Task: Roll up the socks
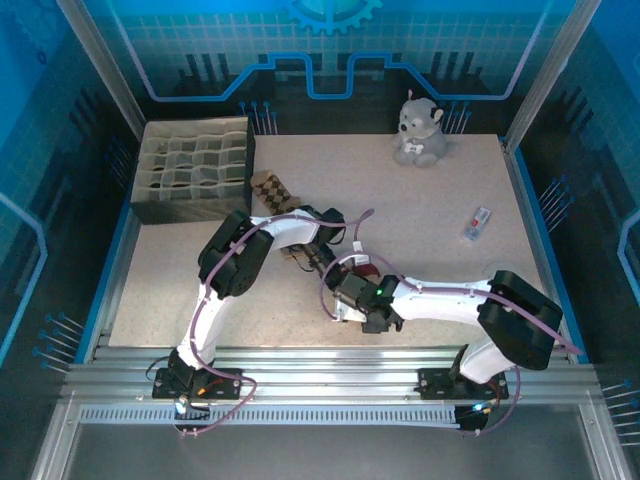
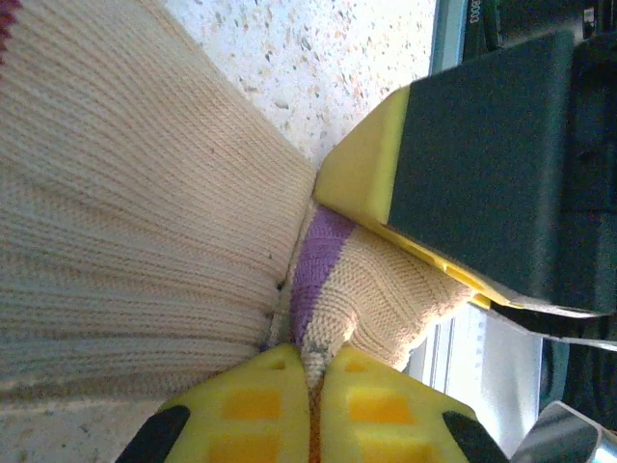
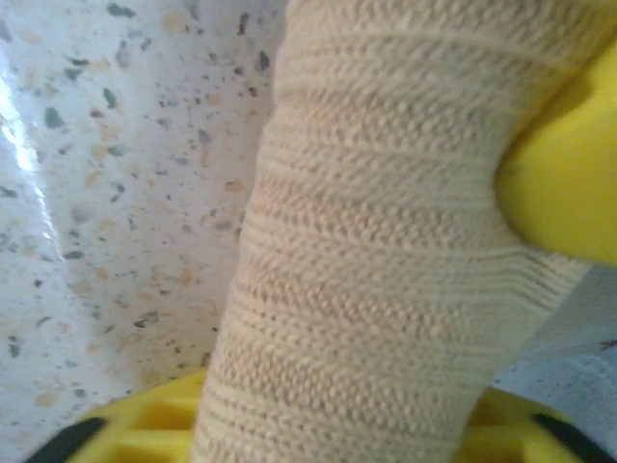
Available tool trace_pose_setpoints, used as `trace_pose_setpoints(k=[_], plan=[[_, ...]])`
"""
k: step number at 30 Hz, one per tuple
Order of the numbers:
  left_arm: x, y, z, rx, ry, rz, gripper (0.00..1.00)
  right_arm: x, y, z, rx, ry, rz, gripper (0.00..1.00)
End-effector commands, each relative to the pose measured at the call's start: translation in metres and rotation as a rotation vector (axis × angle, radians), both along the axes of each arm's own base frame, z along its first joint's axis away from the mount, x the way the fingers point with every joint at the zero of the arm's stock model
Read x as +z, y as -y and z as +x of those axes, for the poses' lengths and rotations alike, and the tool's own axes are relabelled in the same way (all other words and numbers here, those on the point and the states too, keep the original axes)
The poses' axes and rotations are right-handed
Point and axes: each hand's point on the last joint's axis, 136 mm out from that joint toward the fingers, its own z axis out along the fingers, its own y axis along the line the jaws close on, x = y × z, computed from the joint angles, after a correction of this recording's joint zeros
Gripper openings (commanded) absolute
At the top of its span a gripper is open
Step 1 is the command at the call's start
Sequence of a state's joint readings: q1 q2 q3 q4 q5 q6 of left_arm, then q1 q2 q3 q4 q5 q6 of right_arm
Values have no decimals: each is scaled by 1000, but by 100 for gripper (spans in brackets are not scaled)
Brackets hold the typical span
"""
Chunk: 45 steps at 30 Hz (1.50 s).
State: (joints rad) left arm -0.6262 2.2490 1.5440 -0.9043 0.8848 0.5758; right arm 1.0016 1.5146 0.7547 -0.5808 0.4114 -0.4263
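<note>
The speckled table (image 1: 440,250) is taking up most of the scene, with the grid-divided box (image 1: 190,172) sitting far left and the grey plush toy (image 1: 418,130) at the far edge, well out of the way. Both arms are meeting mid-table over the beige sock (image 2: 125,241), which is bunching up at the end with the purple stripe. The left gripper (image 2: 308,391) is pinching a thin fold there, fingers pressed together on the knit. The right gripper (image 1: 360,298) is pushing one finger (image 2: 463,164) against that same end. From its own camera the sock is covering the gap, and its fingers are partly open, though can't tell whether they're moving. The argyle sock (image 1: 273,190) is waiting just beside the box.

Risk, I'd guess: the left pinch is holding so little fabric that a tug could be pulling it free, and the grippers are working so close they could be bumping each other.
</note>
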Motion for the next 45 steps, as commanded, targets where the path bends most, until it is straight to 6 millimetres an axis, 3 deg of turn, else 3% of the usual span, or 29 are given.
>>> trace_pose_setpoints(k=[1,4,14,22,32,42,45], plan=[[-16,-17,8,5,23,56,0,-8,-4,17,-18,58,14,13],[-12,-19,17,39,42,36,0,-2,-10,12,-25,3,70,0],[-1,-27,42,159,105,-15,21,10,-17,-22,-150,-408,232,0],[14,-35,60,263,190,-79,28,14,-30,-20,-266,-628,334,0],[24,-55,78,398,298,-112,31,7,-38,-9,-319,-733,362,0],[48,-73,69,378,649,-217,32,7,-39,4,-405,-851,391,0],[60,-70,54,334,807,-299,35,3,-38,7,-429,-883,368,0]])
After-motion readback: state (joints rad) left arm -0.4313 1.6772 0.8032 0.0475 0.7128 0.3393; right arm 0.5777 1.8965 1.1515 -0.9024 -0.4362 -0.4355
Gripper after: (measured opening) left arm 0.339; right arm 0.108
